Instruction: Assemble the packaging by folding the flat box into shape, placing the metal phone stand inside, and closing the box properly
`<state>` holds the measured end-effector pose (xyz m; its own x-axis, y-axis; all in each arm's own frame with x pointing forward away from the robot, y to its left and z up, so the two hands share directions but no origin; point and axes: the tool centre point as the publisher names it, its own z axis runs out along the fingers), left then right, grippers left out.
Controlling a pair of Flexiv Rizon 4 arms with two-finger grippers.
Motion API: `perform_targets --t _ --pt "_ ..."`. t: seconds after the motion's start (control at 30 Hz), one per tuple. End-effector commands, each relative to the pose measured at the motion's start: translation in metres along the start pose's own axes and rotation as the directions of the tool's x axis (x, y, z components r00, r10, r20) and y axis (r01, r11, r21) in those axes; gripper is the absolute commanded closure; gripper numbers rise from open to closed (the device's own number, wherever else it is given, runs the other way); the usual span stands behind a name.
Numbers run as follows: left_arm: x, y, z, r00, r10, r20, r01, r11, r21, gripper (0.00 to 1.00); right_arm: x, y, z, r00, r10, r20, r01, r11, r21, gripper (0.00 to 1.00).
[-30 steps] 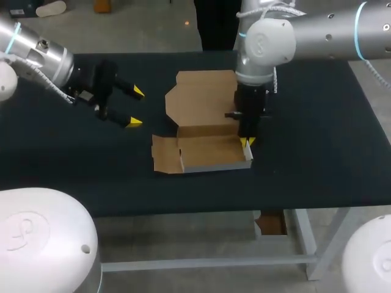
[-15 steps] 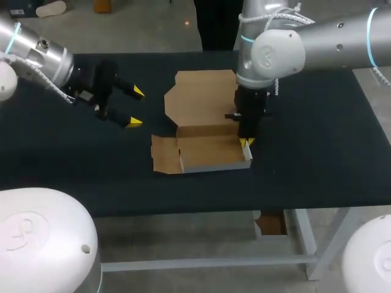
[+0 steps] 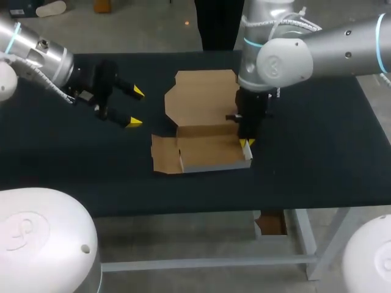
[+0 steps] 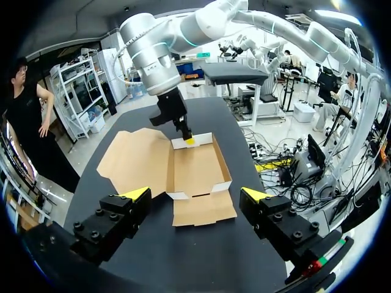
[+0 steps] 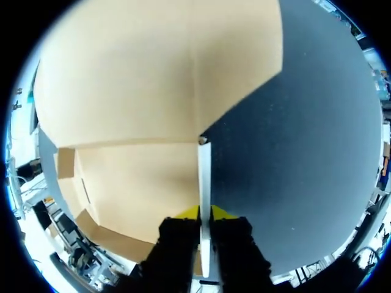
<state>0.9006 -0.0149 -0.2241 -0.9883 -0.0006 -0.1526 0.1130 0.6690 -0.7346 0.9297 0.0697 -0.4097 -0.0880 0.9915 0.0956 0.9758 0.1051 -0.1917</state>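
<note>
Two hands, right hand [image 3: 247, 143] pointing straight down, clamped on box [image 3: 204, 151] wall, left hand [image 3: 136, 107] hovering sideways, spread apart

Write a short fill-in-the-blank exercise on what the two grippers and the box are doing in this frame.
1. The cardboard box lies on the table with its lid ___.
2. The right gripper is ___ on the cardboard box's side wall.
3. The left gripper hovers apart from the cardboard box, fingers spread, holding ___.

Missing words: open; shut; nothing.
</note>
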Motion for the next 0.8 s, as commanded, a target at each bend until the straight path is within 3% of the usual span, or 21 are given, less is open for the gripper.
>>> perform_targets --t 0.03,0.8 --pt "-0.0005 -0.0003 -0.0012 1.000 -0.001 -0.005 0.001 1.000 -0.003 0.00 0.0010 0.0006 0.0046 1.000 0.001 0.002 -0.001 1.000 -0.009 0.83" --pt "-0.0005 -0.0003 -0.0012 1.000 -0.001 -0.005 0.001 1.000 -0.003 0.00 0.0052 0.0015 0.0049 0.999 0.012 0.046 -0.006 0.993 -0.117 0.84"
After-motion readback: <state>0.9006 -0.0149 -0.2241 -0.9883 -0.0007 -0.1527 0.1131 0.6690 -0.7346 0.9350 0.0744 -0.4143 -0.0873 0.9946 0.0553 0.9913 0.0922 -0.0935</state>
